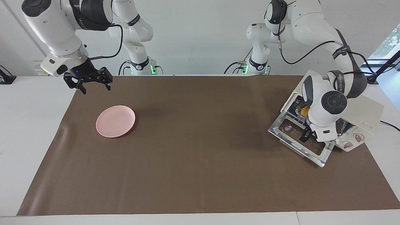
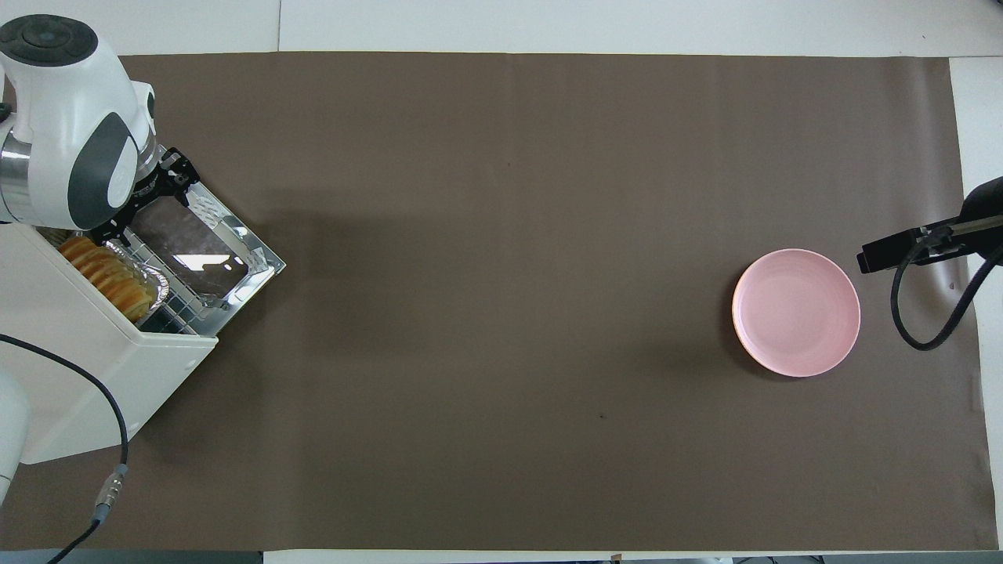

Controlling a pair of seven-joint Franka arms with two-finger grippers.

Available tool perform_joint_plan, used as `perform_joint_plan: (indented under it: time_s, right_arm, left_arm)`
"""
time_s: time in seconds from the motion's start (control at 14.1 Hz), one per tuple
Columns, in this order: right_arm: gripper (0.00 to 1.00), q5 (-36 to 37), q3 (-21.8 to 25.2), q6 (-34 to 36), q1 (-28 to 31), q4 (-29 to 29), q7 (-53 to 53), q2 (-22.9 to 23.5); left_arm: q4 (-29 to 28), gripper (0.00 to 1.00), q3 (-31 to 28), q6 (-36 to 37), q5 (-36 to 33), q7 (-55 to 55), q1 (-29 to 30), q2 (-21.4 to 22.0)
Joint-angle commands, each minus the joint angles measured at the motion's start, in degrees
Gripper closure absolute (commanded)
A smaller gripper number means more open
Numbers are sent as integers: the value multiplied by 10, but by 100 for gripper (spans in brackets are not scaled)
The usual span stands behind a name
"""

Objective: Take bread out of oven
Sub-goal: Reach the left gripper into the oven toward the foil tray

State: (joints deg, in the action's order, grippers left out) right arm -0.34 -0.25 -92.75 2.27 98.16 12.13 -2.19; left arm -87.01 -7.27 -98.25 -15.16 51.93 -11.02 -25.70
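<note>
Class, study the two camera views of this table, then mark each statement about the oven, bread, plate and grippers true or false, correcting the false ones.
1. The oven door is open. True.
2. The bread lies on the pink plate. False: it sits in a foil tray inside the oven; the plate is bare.
3. The left gripper is over the open door. True.
4. The right gripper holds the plate. False: it is open in the air, apart from the plate.
5. The plate stands at the left arm's end of the table. False: at the right arm's end.

Two glossy white arms with dark grey round joint caps, black lettered bands, looping black cables, green-lit bases, and black hands.
</note>
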Motion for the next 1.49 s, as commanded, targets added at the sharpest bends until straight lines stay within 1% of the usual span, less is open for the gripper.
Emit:
perform_joint_plan:
  time_s: [0.0,0.21,0.71,1.13,1.42]
  right_arm:
    - [0,1,-4,-17,2,27,13,-20]
    - [0,0,-4,-20,3,27,14,-19]
    - [0,-9,-3,-23,4,26,15,-19]
    - [0,-9,-3,-24,3,26,15,-19]
    - [0,-9,-3,-24,4,26,19,-19]
  left_arm:
    - [-32,0,-6,-16,-17,22,-6,14]
    - [-45,0,-6,-18,-17,26,-2,20]
    - [-45,0,-6,-13,-19,25,-1,22]
    - [-19,0,-6,-10,-16,25,-1,15]
    - [-23,0,-6,1,-19,25,5,16]
